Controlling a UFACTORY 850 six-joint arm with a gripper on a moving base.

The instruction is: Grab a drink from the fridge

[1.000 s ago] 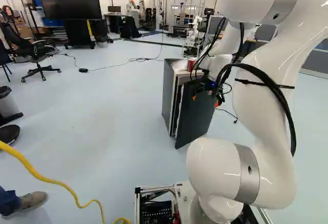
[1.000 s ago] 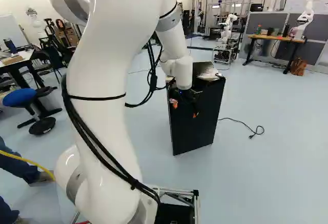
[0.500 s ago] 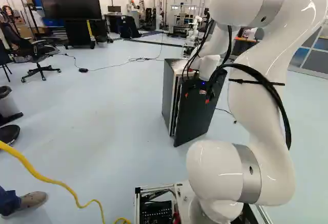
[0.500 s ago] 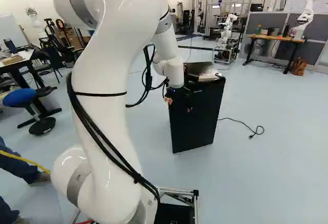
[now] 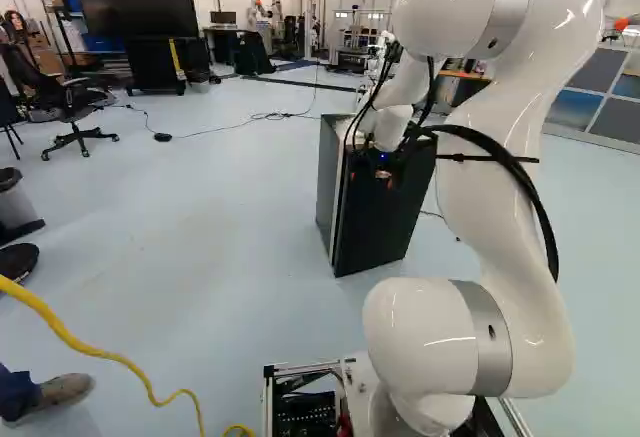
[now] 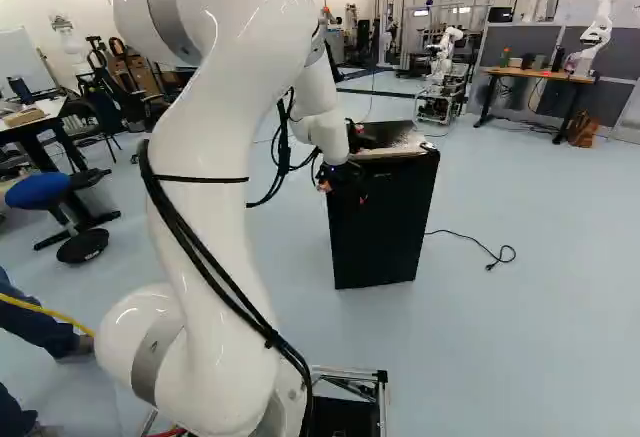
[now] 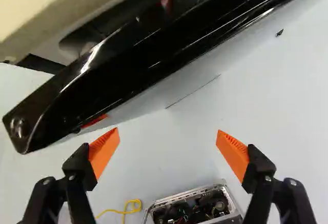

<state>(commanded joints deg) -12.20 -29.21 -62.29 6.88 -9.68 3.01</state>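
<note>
Black two-finger orange-padded hand [image 7: 168, 148] open, nothing gripped, by glossy black door [image 5: 385, 217] of dark boxy fridge [image 5: 329, 177], just right of center in L base view; door near shut, prob. closing step, next needs gentle push flush, then retreat; drink not vis.

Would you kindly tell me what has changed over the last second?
The fridge door has swung in toward the fridge body, and the arm has carried the open gripper leftward. The base and fridge body stayed put.
</note>
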